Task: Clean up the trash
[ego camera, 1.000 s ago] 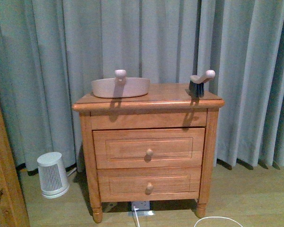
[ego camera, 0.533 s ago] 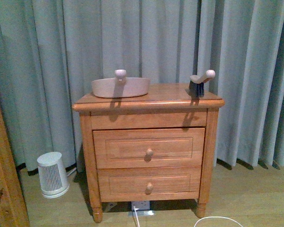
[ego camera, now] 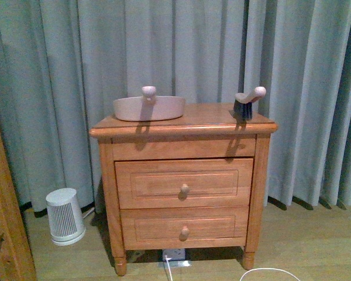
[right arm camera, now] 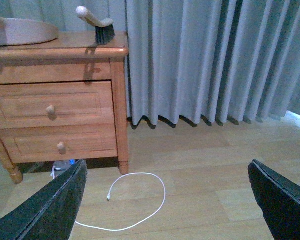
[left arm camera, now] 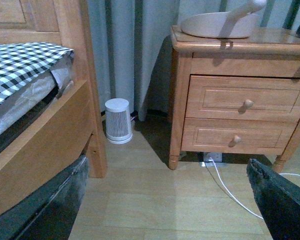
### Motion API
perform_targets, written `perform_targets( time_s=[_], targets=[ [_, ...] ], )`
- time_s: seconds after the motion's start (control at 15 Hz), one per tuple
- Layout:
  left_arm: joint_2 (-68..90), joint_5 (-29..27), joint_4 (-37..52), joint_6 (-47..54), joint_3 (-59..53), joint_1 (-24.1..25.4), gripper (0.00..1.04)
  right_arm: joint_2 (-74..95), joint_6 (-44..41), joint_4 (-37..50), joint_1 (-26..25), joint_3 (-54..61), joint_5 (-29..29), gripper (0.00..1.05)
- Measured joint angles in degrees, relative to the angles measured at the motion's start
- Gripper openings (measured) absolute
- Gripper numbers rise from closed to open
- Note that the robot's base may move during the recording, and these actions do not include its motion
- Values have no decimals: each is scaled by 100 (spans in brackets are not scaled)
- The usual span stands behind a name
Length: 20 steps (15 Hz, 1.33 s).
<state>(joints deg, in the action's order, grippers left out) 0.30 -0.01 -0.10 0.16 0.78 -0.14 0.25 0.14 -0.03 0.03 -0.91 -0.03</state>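
Note:
No crumpled white wad of trash shows in any view; it is hidden or out of view. A pale dustpan (ego camera: 149, 107) lies on the left of the wooden nightstand's top (ego camera: 210, 120), and a small brush (ego camera: 246, 103) with dark bristles and a pale handle stands at its right. The dustpan (left arm camera: 220, 22) also shows in the left wrist view, the brush (right arm camera: 99, 26) in the right wrist view. My left gripper (left arm camera: 172, 200) is open and empty above the wood floor. My right gripper (right arm camera: 167, 200) is open and empty above the floor. Neither arm shows in the front view.
The nightstand has two shut drawers (ego camera: 184, 186). A small white heater (ego camera: 65, 215) stands on the floor at its left. A white cable (right arm camera: 140, 200) loops on the floor at its right. A bed frame (left arm camera: 50, 145) with checked bedding is at the left. Grey curtains (ego camera: 181, 47) hang behind.

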Motion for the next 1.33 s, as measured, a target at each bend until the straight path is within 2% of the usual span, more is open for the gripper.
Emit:
perform_targets(
  time_s=[1.33],
  targets=[
    [0, 0, 0, 0, 0, 0, 97, -2, 0, 0, 0, 0, -2, 97]
  ],
)
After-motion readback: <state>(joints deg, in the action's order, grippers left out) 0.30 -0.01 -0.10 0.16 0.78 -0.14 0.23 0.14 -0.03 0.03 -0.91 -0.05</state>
